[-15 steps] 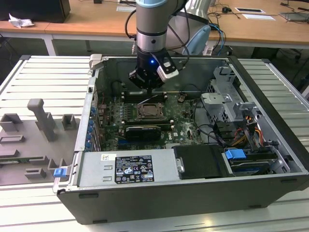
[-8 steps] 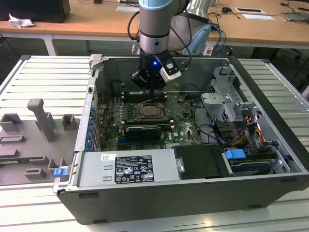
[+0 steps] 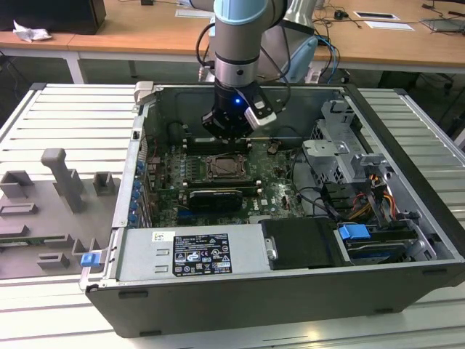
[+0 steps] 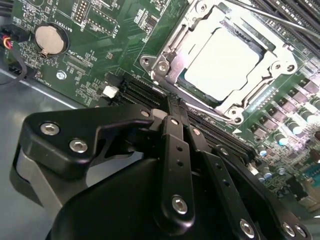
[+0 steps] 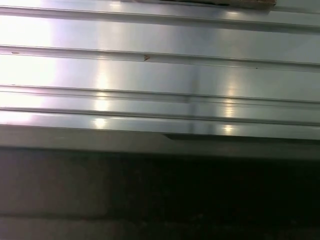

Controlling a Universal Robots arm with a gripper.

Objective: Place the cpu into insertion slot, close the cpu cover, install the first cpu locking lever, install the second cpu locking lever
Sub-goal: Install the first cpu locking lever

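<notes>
Tool state: in the second wrist view the tool point(image 4: 172, 117) has its fingers pressed together, with no gap visible between them and nothing pinched.
Tool contact: the fingertips point(image 4: 170, 107) sit at the socket-side edge of the long black slots point(image 4: 145, 95), just beside the near corner of the socket frame. Whether they touch the board or a lever there cannot be determined.
Tool position: in the exterior view the tool point(image 3: 231, 134) hangs inside the open computer case point(image 3: 407, 182), above the far edge of the socket.
Cpu: the cpu point(image 4: 225, 62) lies flat in the insertion slot point(image 4: 167, 62), its pale metal top showing through the frame opening.
Cpu cover: the cpu cover point(image 4: 270, 82) appears lowered around the chip, flat against the socket.
Locking levers: a thin wire lever point(image 4: 272, 19) runs along the far side of the socket. Whether either lever is latched cannot be determined.
Motherboard: green circuit board point(image 4: 95, 55) surrounds the socket; a coin cell point(image 4: 49, 39) sits well apart from the tool.
Risk, slip: judged from the closed fingers working at a thin lever, the tip could slide off and strike the board or the slots.
Risk, cover: if a lever is pushed while the cover is not fully seated, the frame could spring up or load the chip unevenly.
Risk, clearance: the arm's wrist works close to the case wall and cables point(image 3: 327, 200); a wide sweep could snag them.
</notes>
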